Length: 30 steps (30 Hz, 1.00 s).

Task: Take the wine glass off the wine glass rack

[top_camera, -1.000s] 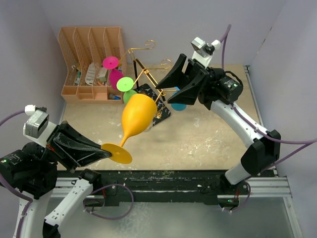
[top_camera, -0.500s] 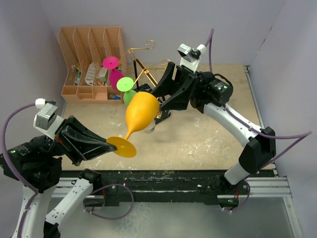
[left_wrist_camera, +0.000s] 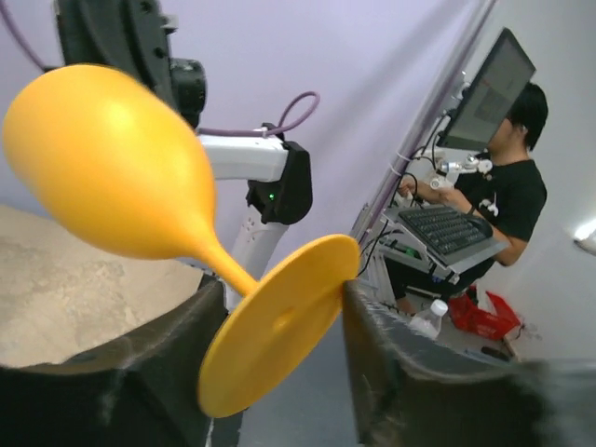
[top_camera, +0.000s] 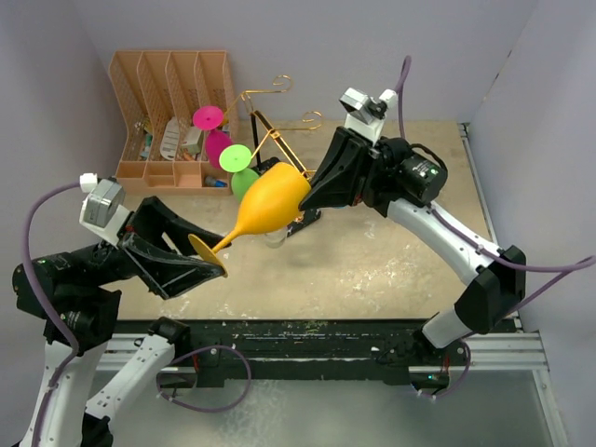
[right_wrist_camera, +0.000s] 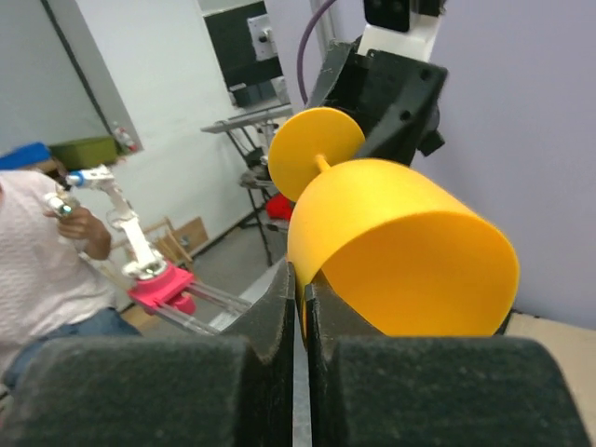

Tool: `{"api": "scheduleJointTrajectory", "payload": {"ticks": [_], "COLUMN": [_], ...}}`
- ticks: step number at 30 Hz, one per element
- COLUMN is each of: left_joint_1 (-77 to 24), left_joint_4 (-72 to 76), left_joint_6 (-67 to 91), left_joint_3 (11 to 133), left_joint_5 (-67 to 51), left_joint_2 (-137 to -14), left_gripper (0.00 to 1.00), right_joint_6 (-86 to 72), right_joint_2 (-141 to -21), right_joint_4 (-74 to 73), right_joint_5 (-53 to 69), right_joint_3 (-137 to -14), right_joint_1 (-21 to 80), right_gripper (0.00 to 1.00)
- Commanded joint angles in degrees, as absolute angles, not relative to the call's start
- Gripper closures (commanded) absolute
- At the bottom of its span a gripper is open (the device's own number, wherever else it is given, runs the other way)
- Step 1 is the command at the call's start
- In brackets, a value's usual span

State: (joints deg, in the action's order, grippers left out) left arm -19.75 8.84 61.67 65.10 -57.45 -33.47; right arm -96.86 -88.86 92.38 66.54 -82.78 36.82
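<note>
The right pincer point(top_camera: 313, 192) is closed on the rim of the orange wine glass point(top_camera: 268, 201). In the right wrist view, its two fingers point(right_wrist_camera: 270, 321) press almost together with the thin bowl wall between them. The glass is held in the air, lying nearly on its side just in front of the wine glass rack point(top_camera: 270, 138). Its mouth points to the rack's right and its foot point(top_camera: 207, 250) points away from the rack towards the left arm. Whether the bowl touches the gold wire cannot be told. The left pincer point(top_camera: 212, 261) stands partway open around that foot. In the left wrist view the tilted disc point(left_wrist_camera: 279, 326) sits between the spread fingers point(left_wrist_camera: 400, 372), its edge right at one of them. On the rack's left side hang a pink glass point(top_camera: 216, 142) and a green glass point(top_camera: 242, 177). Beyond them, further left of the rack, is an orange slotted organiser point(top_camera: 172, 102). The rack stands on the sandy worktop point(top_camera: 382, 265).
</note>
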Motion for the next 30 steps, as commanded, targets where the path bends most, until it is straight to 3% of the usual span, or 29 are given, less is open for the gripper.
{"api": "scheduleJointTrajectory", "payload": {"ticks": [1,4,11,13,15,17,19,25,30], "left_joint_1": [-19.8,-19.84,-19.8,-19.79,-19.8,-19.78,-19.79,-19.8,-19.79], "left_joint_4": [-3.77,-11.45,-20.94,-23.58,-25.83,-29.03,-31.99,-39.0,-47.67], "left_joint_6": [53.12,48.95,44.82,43.74,42.82,41.39,39.76,33.75,26.66], "left_joint_3": [66.81,67.63,68.38,69.18,70.06,71.9,73.86,80.6,91.57], "left_joint_5": [-49.62,-44.8,-32.66,-30.27,-29.01,-28.11,-27.25,-22.57,-21.87], "left_joint_2": [-32.61,-30.8,-25.53,-25.06,-25.6,-27.35,-29.46,-37.99,-51.63], "left_gripper": [0.34,0.12,0.03,0.04,0.06,0.09,0.12,0.17,0.31], "right_joint_6": [-89.45,-89.38,-91.26,-85.2,-61.83,-32.9,-21.97,-15.3,-12.66], "right_joint_2": [-86.69,-86.55,-87.67,-86.96,-84.11,-83.11,-84.49,-89.21,-97.8], "right_joint_4": [90.77,88.89,83.1,72.56,45.37,8.2,-11.47,-31.63,-47.06], "right_joint_5": [67.85,66.84,62.78,61.86,57.14,36.49,12.03,-14.3,-19.16], "right_joint_3": [-85.37,-88.09,-94.56,-95.95,-98.48,-107.94,-115.66,-122.93,-126.93], "right_joint_1": [34.29,29.85,15.36,11.85,9.6,10.09,12.62,11.43,11.43], "right_gripper": [1.0,1.0,1.0,1.0,1.0,1.0,1.0,1.0,1.0]}}
